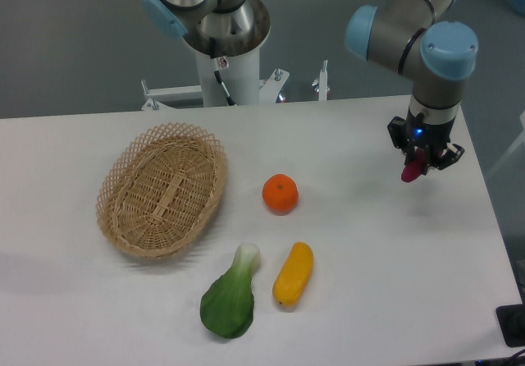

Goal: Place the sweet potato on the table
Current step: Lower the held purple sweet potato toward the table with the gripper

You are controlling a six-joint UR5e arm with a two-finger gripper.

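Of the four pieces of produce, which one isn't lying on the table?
The sweet potato: the slim magenta one, shut in the claw above the table's right side. The orange, yellow vegetable and bok choy all rest on the tabletop.

Gripper (424,157) above the right side of the white table (385,276), clamped on a magenta sweet potato (413,169) hanging end-down. Wicker basket (163,189) at left; orange fruit (280,194) mid-table. Yellow vegetable (294,273) beside a bok choy (231,296) near the front.
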